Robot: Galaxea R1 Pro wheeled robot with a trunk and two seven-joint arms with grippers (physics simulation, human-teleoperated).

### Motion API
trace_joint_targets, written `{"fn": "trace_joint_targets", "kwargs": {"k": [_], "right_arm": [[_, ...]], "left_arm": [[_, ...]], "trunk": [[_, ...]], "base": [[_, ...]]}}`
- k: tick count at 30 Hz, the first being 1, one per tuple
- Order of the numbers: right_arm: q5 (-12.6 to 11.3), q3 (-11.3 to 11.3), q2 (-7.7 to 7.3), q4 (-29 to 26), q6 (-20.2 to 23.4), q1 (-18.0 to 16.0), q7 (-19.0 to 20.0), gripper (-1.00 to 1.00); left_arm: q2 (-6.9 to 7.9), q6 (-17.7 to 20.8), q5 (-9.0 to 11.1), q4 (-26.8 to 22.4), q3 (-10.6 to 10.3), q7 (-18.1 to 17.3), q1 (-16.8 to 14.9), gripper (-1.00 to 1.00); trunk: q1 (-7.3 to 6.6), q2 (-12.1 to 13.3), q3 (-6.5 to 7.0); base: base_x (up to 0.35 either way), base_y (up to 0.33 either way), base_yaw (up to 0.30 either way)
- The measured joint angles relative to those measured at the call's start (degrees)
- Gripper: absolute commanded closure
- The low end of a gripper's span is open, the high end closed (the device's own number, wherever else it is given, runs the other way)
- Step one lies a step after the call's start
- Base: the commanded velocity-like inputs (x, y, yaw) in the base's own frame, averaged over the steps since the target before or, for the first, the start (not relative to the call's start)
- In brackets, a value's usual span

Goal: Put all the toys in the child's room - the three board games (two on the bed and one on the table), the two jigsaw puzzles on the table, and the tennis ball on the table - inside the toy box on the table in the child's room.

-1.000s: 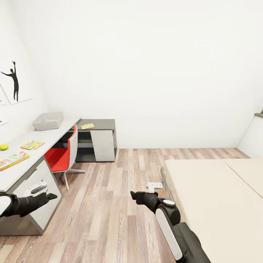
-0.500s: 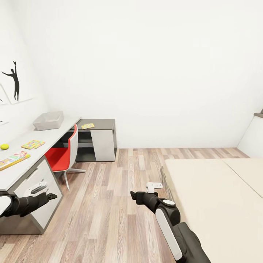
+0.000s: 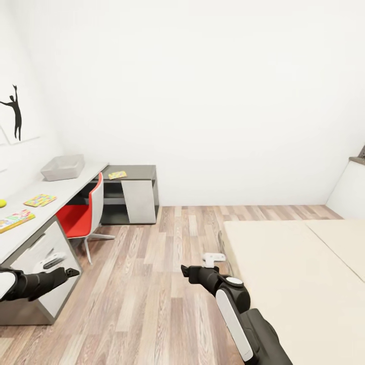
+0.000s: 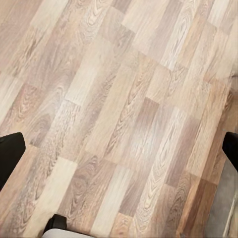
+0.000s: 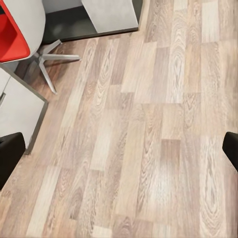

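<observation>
The toy box sat at the table's far end, one jigsaw puzzle nearer toward its chair-side edge, the other on the dark-topped cabinet. Both the left gripper and right gripper hung wide apart, empty, over the wood floor.

Head view: high, facing forward and down across the room, from the long pale grey desk to the beige bed. Both wrist views look steeply down, close to the wood-plank floor; the right wrist and head views share the red chair.
</observation>
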Motion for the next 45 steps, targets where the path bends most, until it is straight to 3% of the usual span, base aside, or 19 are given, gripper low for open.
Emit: {"fn": "trace_joint_targets", "kwargs": {"k": [45], "right_arm": [[0.0,0.0,-0.01,0.0,0.0,0.0,0.05,-1.0]], "left_arm": [[-0.01,0.01,-0.01,0.0,-0.01,0.0,0.0,-1.0]], "trunk": [[0.0,0.01,0.0]], "base": [[0.0,-0.295,0.0]]}}
